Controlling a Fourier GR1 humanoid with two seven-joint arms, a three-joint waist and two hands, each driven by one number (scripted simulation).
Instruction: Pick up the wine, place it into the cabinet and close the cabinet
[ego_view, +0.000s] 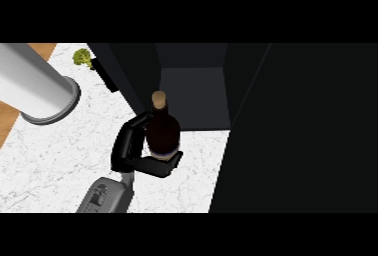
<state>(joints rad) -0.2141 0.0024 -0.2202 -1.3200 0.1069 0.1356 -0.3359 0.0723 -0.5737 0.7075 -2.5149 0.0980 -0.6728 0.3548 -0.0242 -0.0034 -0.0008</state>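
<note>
The wine bottle (162, 131) stands upright in front of the open cabinet (193, 100), its tan-capped neck pointing toward the grey interior, its base over the white marble counter (59, 160) just outside the cabinet's floor. One black hand (136, 150) is wrapped round the bottle's body, fingers curled on its left side and thumb under its lower right. Which arm this is cannot be told. A white cylinder (33, 82) stands well left of the cabinet; a small green item (83, 58) lies beside the cabinet's left door (118, 70).

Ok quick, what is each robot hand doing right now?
Left robot hand: closed around the wine bottle, in front of the open cabinet.
Right robot hand: not in view.
</note>
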